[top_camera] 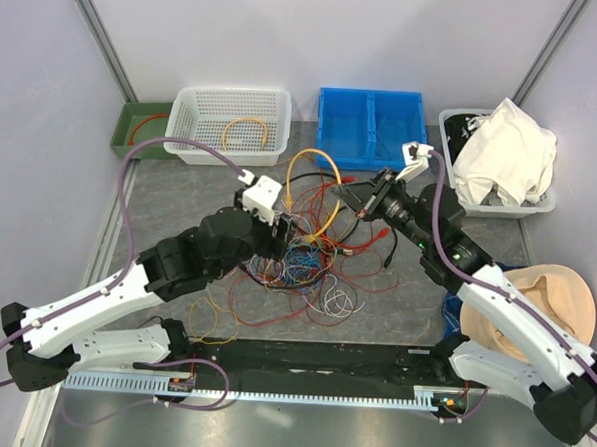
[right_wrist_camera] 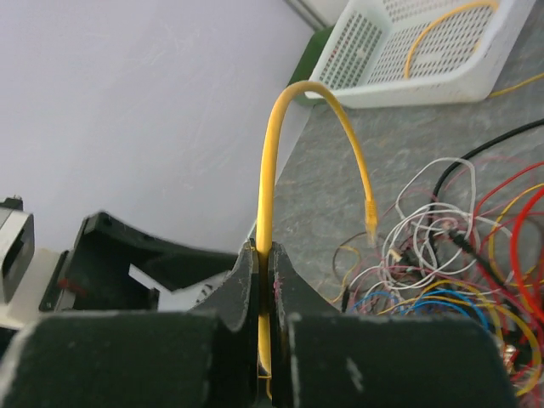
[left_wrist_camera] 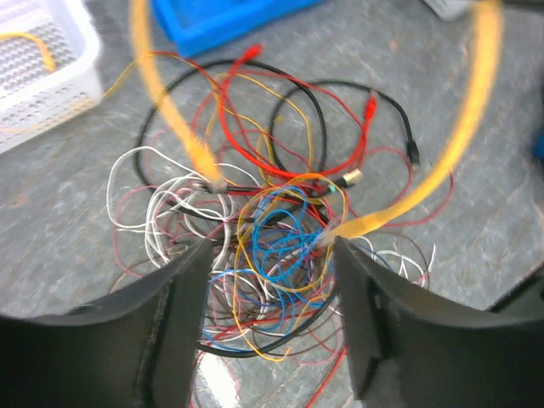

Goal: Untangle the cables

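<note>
Right wrist view: right gripper (right_wrist_camera: 264, 255) pinched tight on a thick yellow cable (right_wrist_camera: 268, 161) arching upward. Left gripper (left_wrist_camera: 272, 246) fingers parted, hovering over the cables (top_camera: 311, 264), which lie jumbled at centre of table (top_camera: 180, 192).

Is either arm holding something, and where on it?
The right end effector pinches the yellow cable mid-cord, back from its dangling plug. The left end effector holds nothing.
</note>
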